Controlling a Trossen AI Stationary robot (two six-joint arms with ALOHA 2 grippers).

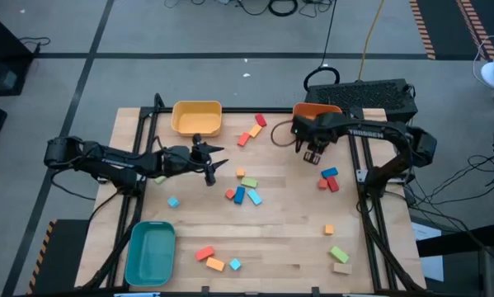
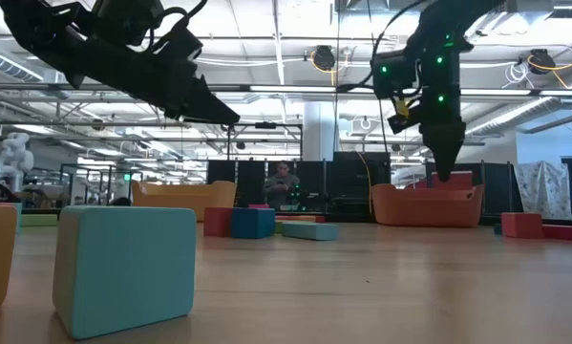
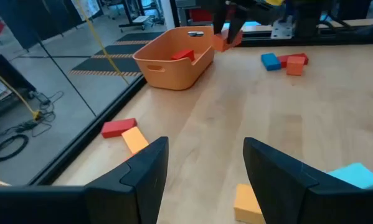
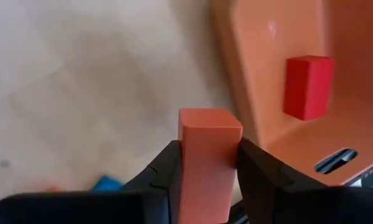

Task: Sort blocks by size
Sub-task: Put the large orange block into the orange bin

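Counting from above, three bins are seen on the table: a yellow bin at the far edge, an orange bin at the far right, and a teal bin at the near left corner. About eighteen blocks are spread loose over the wood: a red and two orange ones near the yellow bin, a cluster of five or so at mid-table, three blue and red ones on the right, a single light blue one on the left, three near the front edge beside the teal bin, and three at the near right. One red block is seen lying inside the orange bin.

An orange-red block is pinched between the fingers of the right gripper, which is held above the table just beside the orange bin's rim. The left gripper is held spread and empty over the left half of the table, near the yellow bin.

Bare wood is left open between the central cluster and the front row.
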